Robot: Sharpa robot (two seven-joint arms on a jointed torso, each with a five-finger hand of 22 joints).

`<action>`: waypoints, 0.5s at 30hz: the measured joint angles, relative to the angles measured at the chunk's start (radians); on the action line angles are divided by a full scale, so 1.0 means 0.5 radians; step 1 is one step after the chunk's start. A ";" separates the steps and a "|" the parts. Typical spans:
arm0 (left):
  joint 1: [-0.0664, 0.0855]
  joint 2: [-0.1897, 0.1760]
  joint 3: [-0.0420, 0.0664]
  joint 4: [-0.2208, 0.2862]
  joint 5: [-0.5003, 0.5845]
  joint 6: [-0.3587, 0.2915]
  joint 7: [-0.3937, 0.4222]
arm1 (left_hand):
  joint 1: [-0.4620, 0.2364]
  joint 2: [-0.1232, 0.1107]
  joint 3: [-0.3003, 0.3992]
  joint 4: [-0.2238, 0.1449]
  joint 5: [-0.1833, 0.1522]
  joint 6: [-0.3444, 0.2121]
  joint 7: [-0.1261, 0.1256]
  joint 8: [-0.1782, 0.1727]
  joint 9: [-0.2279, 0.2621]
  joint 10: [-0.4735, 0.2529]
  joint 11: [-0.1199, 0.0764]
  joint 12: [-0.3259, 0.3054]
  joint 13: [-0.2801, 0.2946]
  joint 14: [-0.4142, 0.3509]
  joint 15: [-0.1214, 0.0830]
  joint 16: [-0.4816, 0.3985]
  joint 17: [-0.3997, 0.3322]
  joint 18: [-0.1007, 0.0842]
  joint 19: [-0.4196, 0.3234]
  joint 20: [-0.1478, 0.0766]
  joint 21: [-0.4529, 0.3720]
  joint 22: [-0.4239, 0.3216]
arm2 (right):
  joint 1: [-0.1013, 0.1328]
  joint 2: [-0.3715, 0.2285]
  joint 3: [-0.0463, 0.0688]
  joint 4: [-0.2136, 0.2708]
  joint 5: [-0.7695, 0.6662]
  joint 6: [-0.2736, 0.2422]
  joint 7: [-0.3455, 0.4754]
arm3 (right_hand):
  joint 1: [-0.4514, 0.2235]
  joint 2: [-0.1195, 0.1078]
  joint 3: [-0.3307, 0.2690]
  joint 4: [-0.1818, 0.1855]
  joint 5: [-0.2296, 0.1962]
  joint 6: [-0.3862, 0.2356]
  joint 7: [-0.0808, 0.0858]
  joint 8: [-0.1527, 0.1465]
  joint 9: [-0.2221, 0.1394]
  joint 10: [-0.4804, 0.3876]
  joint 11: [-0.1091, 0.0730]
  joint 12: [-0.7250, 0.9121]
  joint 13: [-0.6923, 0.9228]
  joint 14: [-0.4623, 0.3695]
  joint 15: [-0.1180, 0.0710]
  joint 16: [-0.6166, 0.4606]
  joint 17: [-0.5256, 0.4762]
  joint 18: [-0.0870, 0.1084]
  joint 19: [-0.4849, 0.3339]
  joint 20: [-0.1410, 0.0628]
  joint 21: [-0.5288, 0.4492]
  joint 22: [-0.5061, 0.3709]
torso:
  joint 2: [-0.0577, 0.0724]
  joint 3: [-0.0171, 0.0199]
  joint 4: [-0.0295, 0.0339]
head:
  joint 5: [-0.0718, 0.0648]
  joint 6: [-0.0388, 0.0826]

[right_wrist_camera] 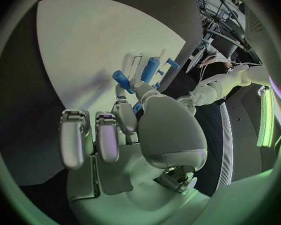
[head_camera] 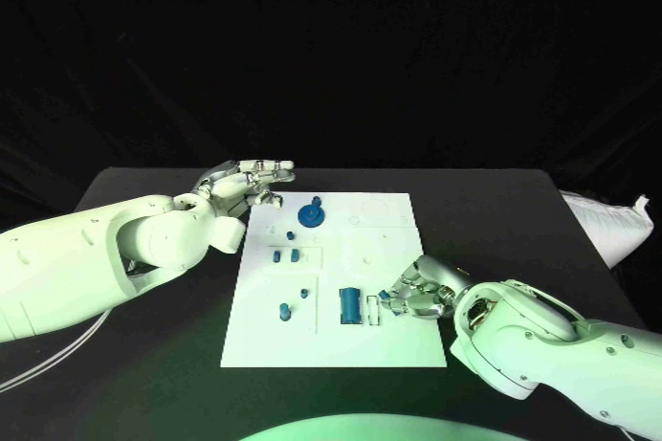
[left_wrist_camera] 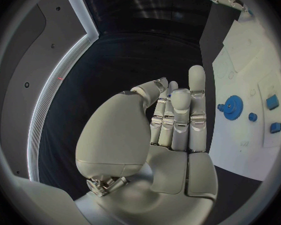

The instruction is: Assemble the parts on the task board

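The white task board [head_camera: 393, 216] lies in the middle of the black table. A blue gear [head_camera: 312, 214] [left_wrist_camera: 233, 106] sits near its far edge. Several small blue parts [head_camera: 283, 255] lie down its left side, and a long blue bar [head_camera: 352, 305] [right_wrist_camera: 150, 69] lies near the front. My right hand [head_camera: 417, 293] [right_wrist_camera: 147, 130] hovers over the board just right of the bar. It pinches a small blue part [right_wrist_camera: 123, 78] between thumb and finger. My left hand [head_camera: 255, 183] [left_wrist_camera: 172, 120] hovers at the board's far left corner, fingers straight and holding nothing.
A white bag [head_camera: 607, 226] lies at the table's right edge. A pale cable [head_camera: 55, 360] runs under my left arm at the front left. Bare black table [head_camera: 152, 187] surrounds the board.
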 measured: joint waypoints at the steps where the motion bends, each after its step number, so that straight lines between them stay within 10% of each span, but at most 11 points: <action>1: 0.000 0.000 0.000 0.000 0.000 0.000 0.000 | 0.000 0.000 0.000 0.000 0.000 0.000 0.000 0.000 0.000 0.000 0.000 0.000 0.000 0.000 0.000 0.000 0.000 0.000 0.000 0.000 0.000 0.000 | 0.000 0.006 0.000 -0.002 0.012 0.000 -0.001 | -0.005 -0.005 -0.008 0.008 0.004 0.008 0.001 0.007 0.002 -0.003 -0.003 0.000 0.000 -0.001 -0.001 0.000 0.000 0.000 0.000 0.000 0.007 0.000 | 0.000 0.0002 0.000 | 0.002 -0.001; 15: 0.000 -0.001 0.000 0.004 -0.001 0.000 -0.001 | 0.000 0.000 0.000 0.000 0.000 0.000 0.000 0.000 0.000 0.000 0.000 0.000 0.000 0.000 0.000 0.000 0.000 0.000 0.000 0.000 0.000 0.000 | 0.000 0.065 -0.001 -0.036 0.094 0.052 -0.015 | -0.081 -0.024 -0.038 0.065 0.006 0.040 -0.019 0.024 0.030 -0.003 -0.004 -0.038 0.000 0.000 -0.015 0.008 0.000 0.000 0.000 0.000 0.007 0.001 | 0.001 0.0012 0.000 | 0.007 -0.008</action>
